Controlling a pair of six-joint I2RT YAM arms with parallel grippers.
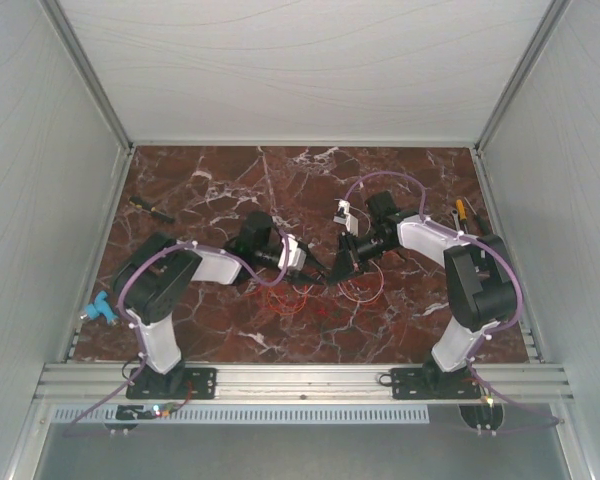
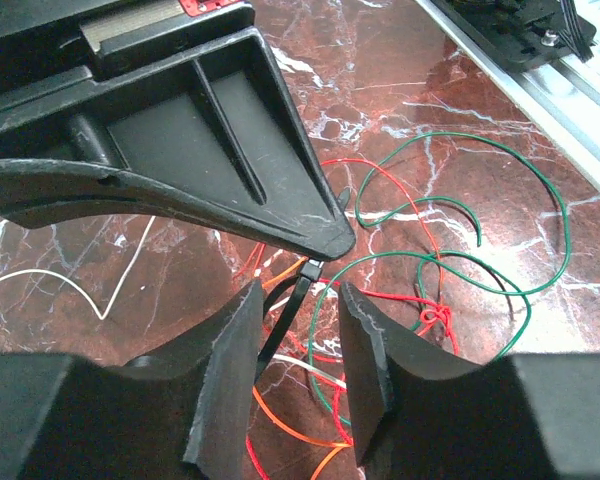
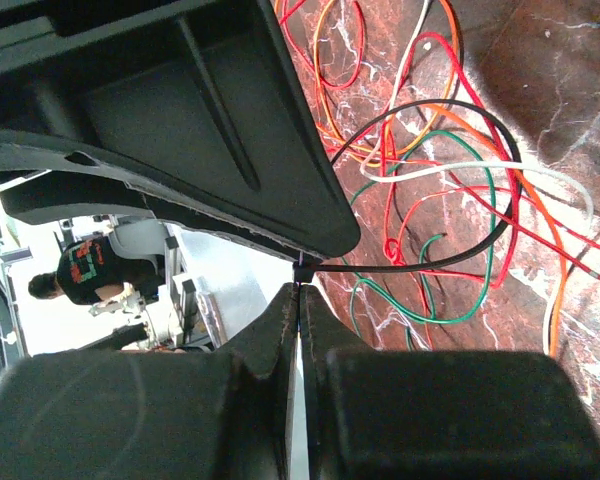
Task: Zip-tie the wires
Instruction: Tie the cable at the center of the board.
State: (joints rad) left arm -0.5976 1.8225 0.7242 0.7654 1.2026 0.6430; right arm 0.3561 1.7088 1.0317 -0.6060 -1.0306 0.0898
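— From above, which arm is nearer the job?
— Neither. The left fingers (image 1: 313, 268) and right fingers (image 1: 342, 257) meet almost tip to tip above the wires (image 1: 358, 291), which lie loose on the surface (image 1: 230, 180) just below the tips. The strip itself is too thin to make out there.

— And the left wrist view?
— The left fingers (image 2: 225, 385) stand apart, with a gap wider than the strip. The zip tie (image 2: 290, 315) lies lengthwise in that gap. It slants from its head just past the tips back toward the palm, closer to one pad than the other. I can't see it pinched. The right fingers (image 2: 280, 190) sit straight ahead, their tip touching the head. The wires (image 2: 432, 318) spread beyond and beneath.

— Right wrist view?
— The right fingers (image 3: 280, 330) are pressed together, gripping the zip tie (image 3: 410, 265) by its head at their very tips. From there the strip sweeps off sideways and loops round the wires (image 3: 450, 168).

— So what does the next move need?
— My guess is that the left pair closes across the strip's long axis, then draws along it.
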